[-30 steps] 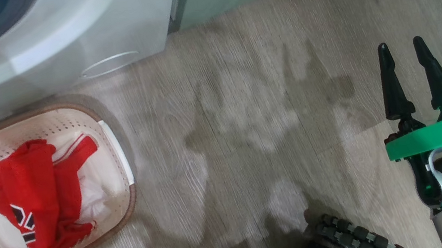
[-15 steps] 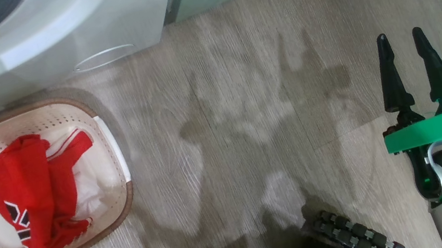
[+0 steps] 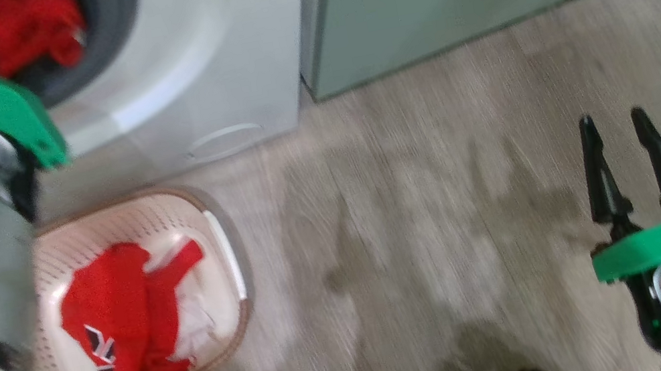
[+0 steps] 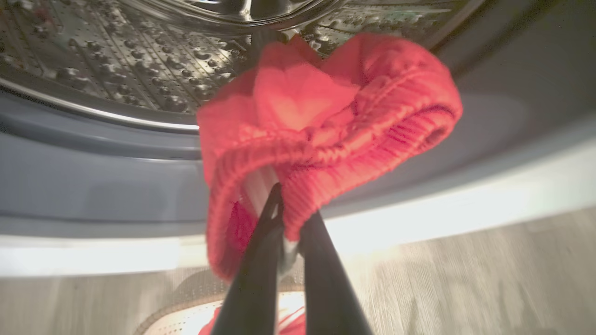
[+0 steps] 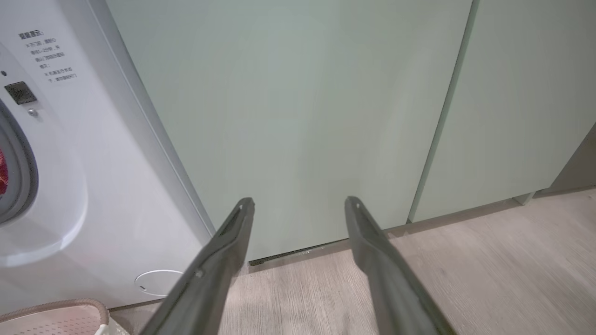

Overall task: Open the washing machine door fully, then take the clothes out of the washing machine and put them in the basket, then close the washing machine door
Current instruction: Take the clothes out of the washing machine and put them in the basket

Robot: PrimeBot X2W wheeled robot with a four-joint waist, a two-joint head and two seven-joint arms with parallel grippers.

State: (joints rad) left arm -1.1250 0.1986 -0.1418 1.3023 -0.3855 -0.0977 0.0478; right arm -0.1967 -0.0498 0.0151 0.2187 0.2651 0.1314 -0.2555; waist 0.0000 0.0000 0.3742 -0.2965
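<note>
The left gripper [image 4: 293, 204] is clamping a red garment [image 4: 326, 116] at the mouth of the washing machine [image 3: 200, 65], at eleven o'clock in the head view, with the grey gasket [image 4: 93, 172] and steel drum [image 4: 116, 51] showing behind it. More red clothes [image 3: 122, 317] are lying in the basket [image 3: 239, 324] at eight o'clock, which is sitting on the pale wood-grain floor [image 3: 446, 226] just before the washer. The right gripper [image 3: 611, 119] is hovering at four o'clock, fingers apart, facing pale green cabinets [image 5: 302, 93] standing beside the washer toward one o'clock.
</note>
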